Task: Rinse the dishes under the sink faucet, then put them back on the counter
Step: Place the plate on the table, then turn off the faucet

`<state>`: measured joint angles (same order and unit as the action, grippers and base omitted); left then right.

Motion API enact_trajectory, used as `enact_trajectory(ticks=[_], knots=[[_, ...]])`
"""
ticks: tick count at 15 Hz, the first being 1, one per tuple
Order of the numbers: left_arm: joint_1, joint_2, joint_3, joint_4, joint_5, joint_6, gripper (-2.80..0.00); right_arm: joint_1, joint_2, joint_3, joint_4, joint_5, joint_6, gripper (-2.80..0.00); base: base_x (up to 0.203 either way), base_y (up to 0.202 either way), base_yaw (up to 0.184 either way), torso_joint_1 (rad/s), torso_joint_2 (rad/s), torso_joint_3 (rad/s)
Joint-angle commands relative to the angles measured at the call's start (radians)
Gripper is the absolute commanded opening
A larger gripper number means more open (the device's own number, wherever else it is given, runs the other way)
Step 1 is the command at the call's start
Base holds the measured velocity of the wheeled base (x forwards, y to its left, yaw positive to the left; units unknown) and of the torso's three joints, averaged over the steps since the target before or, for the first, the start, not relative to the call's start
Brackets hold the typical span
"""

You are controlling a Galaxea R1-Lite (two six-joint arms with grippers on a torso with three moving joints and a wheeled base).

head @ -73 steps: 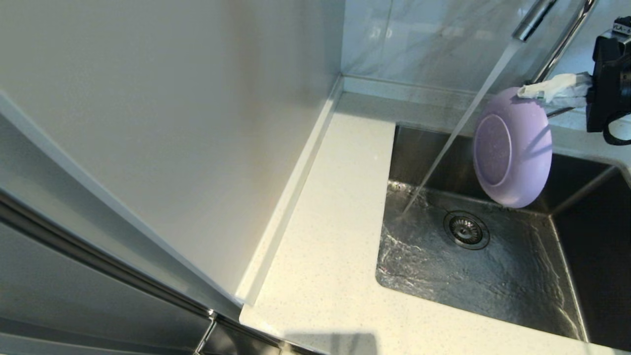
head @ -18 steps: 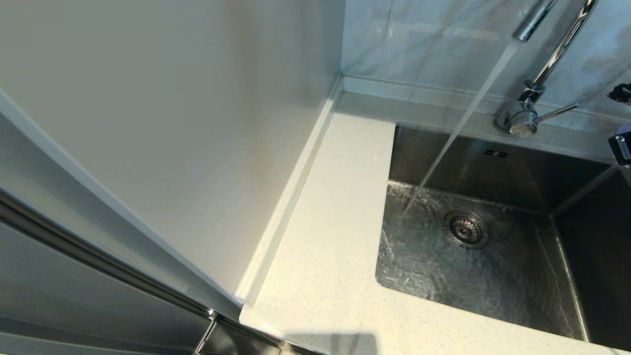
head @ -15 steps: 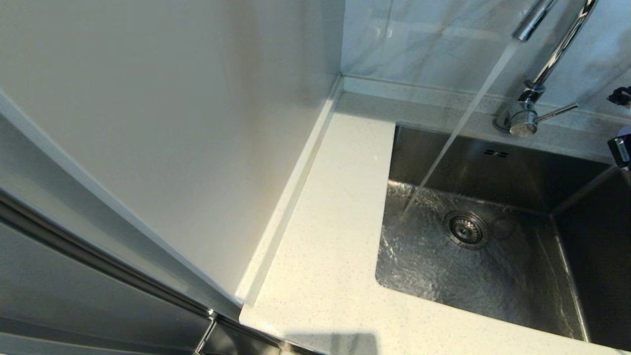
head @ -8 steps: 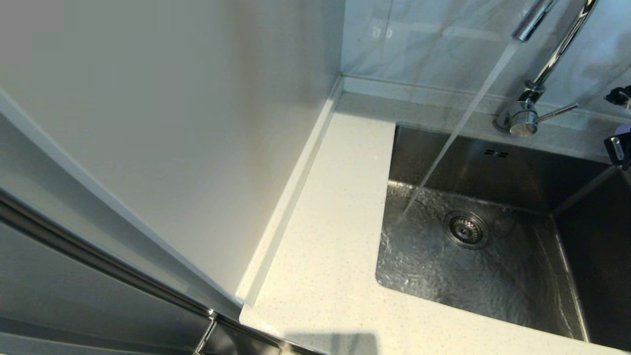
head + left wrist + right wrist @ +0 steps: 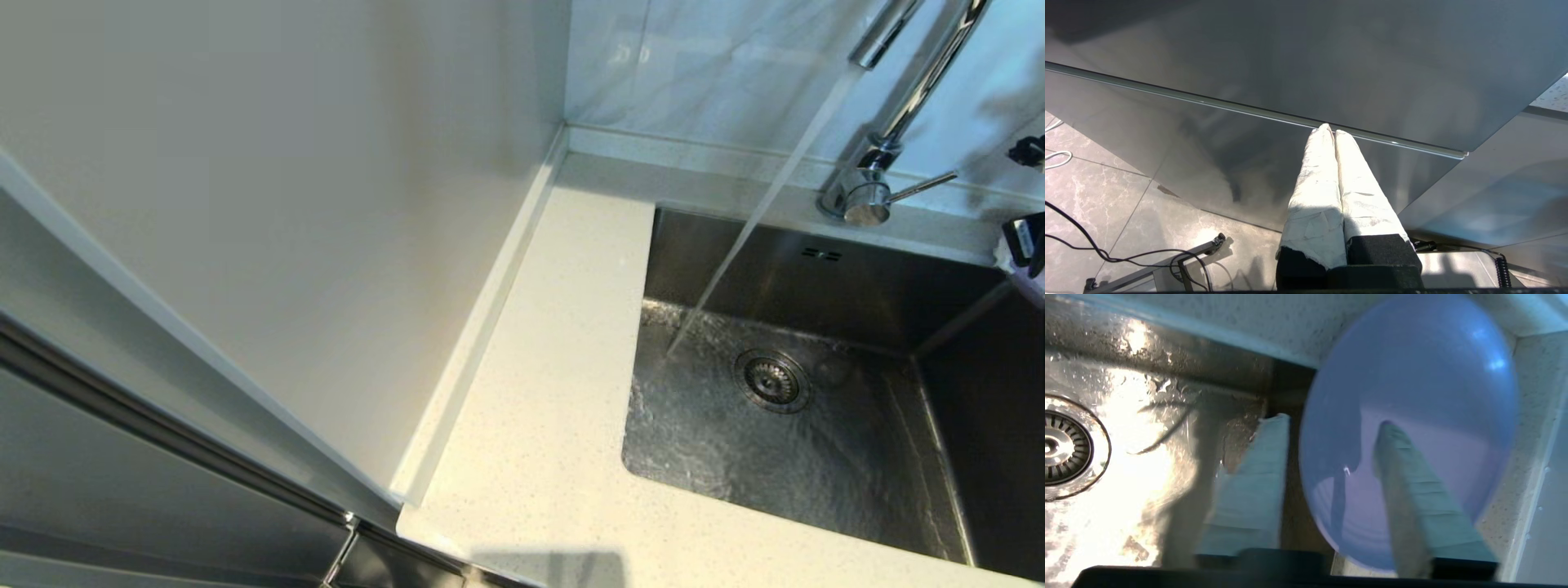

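We log a lilac plate (image 5: 1408,428) at the right corner of the sink (image 5: 816,457), over the speckled worktop (image 5: 539,392), with our right end effector (image 5: 1331,445) spread apart astride its rim, one finger over the plate face, not clamping. Faucet (image 5: 865,192) runs water into the basin. Our left end effector (image 5: 1331,136) is parked by a steel panel (image 5: 1306,61), fingers pressed together, empty.

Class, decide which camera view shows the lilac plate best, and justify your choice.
The right wrist view: the lilac plate fills it, between the right gripper's parted fingers. The head view shows only a sliver at its right edge; the left wrist view shows none.
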<state>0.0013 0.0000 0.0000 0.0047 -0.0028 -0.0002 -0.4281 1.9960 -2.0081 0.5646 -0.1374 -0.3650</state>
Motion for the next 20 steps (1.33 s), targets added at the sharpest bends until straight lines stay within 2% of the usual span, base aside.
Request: enact_trajectory(ticks=[1, 4, 7, 10, 11, 13, 18, 20], knots=[[0.0, 0.0, 0.0, 0.0, 0.0, -0.001, -2.8, 0.002, -0.007, 0.0, 0.0, -0.001, 0.004, 0.0, 0.0, 0.0, 0.0, 0.0, 0.0, 0.0], [0.0, 0.0, 0.0, 0.0, 0.0, -0.001, -2.8, 0.0, -0.027, 0.0, -0.014, 0.0, 0.015, 0.0, 0.0, 0.0, 0.0, 0.0, 0.0, 0.0], [0.0, 0.0, 0.0, 0.0, 0.0, 0.0, -2.8, 0.002, -0.074, 0.001, -0.025, 0.014, 0.106, 0.0, 0.0, 0.0, 0.0, 0.0, 0.0, 0.0], [0.0, 0.0, 0.0, 0.0, 0.0, 0.0, -2.8, 0.0, -0.122, 0.002, -0.022, 0.046, 0.116, 0.0, 0.0, 0.0, 0.0, 0.0, 0.0, 0.0], [0.0, 0.0, 0.0, 0.0, 0.0, 0.0, -2.8, 0.0, -0.135, 0.003, -0.02, 0.048, 0.116, -2.8, 0.0, 0.0, 0.0, 0.0, 0.0, 0.0], [0.0, 0.0, 0.0, 0.0, 0.0, -0.001, -2.8, -0.01, -0.153, 0.003, -0.007, 0.058, 0.115, -2.8, 0.0, 0.0, 0.0, 0.0, 0.0, 0.0], [0.0, 0.0, 0.0, 0.0, 0.0, 0.0, -2.8, -0.057, -0.215, 0.003, -0.004, 0.195, 0.115, -2.8, 0.0, 0.0, 0.0, 0.0, 0.0, 0.0], [0.0, 0.0, 0.0, 0.0, 0.0, 0.0, -2.8, -0.068, -0.224, 0.003, 0.009, 0.222, 0.108, -2.8, 0.0, 0.0, 0.0, 0.0, 0.0, 0.0]])
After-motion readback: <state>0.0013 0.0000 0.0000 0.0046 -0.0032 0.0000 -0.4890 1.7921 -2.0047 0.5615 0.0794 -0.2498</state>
